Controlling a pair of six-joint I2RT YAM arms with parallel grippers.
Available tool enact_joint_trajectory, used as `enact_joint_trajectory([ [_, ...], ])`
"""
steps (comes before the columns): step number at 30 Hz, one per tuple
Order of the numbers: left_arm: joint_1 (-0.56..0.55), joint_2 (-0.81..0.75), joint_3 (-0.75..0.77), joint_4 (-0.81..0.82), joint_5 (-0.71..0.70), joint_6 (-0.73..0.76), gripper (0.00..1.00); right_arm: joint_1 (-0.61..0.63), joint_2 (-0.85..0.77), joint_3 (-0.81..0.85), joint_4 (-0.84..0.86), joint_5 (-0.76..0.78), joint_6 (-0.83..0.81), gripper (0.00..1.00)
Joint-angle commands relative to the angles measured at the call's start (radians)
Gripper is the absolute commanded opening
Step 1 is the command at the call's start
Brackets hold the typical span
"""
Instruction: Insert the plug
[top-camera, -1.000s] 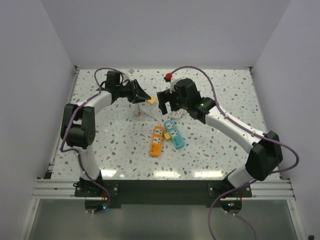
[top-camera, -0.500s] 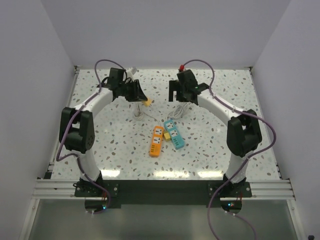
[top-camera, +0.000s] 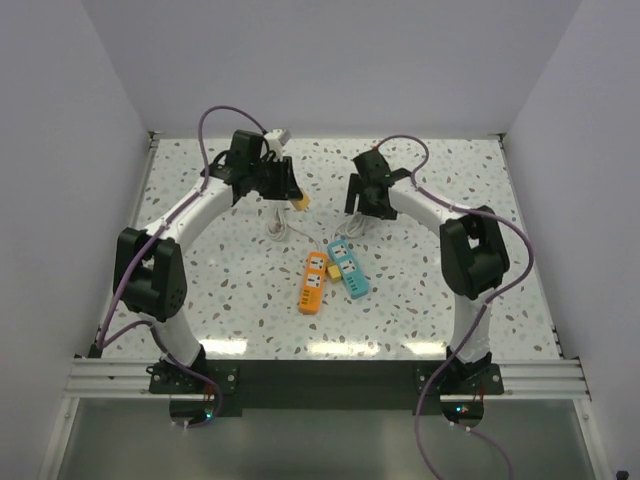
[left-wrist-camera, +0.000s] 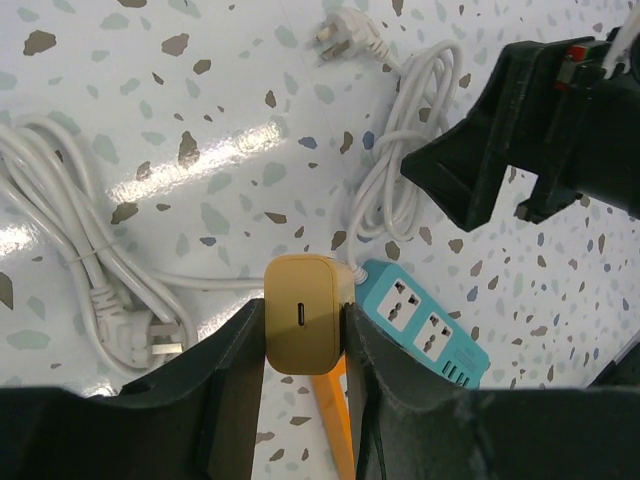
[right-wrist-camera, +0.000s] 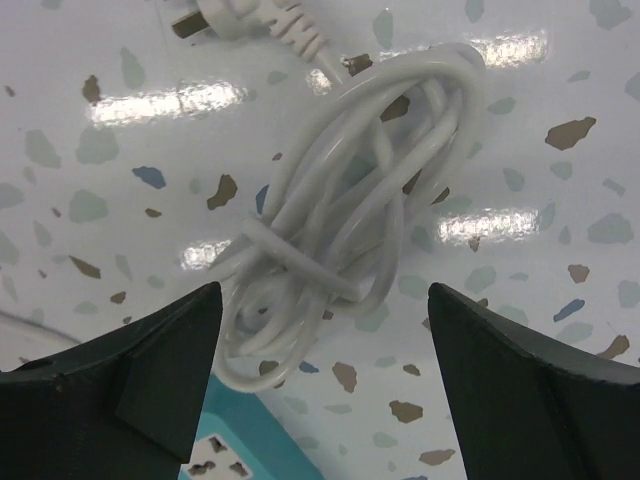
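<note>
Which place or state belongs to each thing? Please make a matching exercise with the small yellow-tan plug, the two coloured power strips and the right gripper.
Things:
1. small yellow-tan blocky plug
2. blue plastic power strip
3. orange plastic power strip
4. right gripper

Places or states:
A. open, above the coiled white cable
B. held in the left gripper
C. lies left of the other strip, top view
D. lies right of the other strip, top view

Pairs: 1-B, 2-D, 3-C, 4-A

Plug (top-camera: 299, 201) apparently behind strips (top-camera: 314, 282), between cables (top-camera: 277, 229).
</note>
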Motion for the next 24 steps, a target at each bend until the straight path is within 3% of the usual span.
enact_joint_trajectory([
  [1, -0.01, -0.018, 0.048, -0.025, -0.029, 0.03, 0.0, -0.026, 0.058, 0.052, -0.006, -0.002, 0.04, 0.86],
  [4, -0.013, -0.015, 0.055, -0.036, -0.032, 0.03, 0.0, -0.051, 0.091, 0.054, 0.014, -0.016, 0.06, 0.86],
  [8, -0.016, -0.003, 0.066, -0.049, -0.033, 0.034, 0.0, -0.089, 0.129, 0.044, 0.061, -0.065, 0.084, 0.72],
  [11, -0.019, 0.012, 0.083, -0.054, -0.033, 0.039, 0.0, -0.1, 0.169, 0.054, 0.083, -0.084, 0.094, 0.38],
  [12, -0.019, 0.016, 0.091, -0.054, -0.033, 0.04, 0.0, -0.109, 0.181, 0.069, 0.069, -0.079, 0.103, 0.13],
  [14, -0.025, 0.028, 0.106, -0.06, -0.033, 0.043, 0.0, -0.12, 0.195, 0.081, 0.049, -0.03, 0.117, 0.0],
  [24, -0.079, 0.098, 0.219, -0.091, -0.064, 0.051, 0.0, -0.229, 0.083, 0.021, -0.052, 0.279, 0.235, 0.0],
])
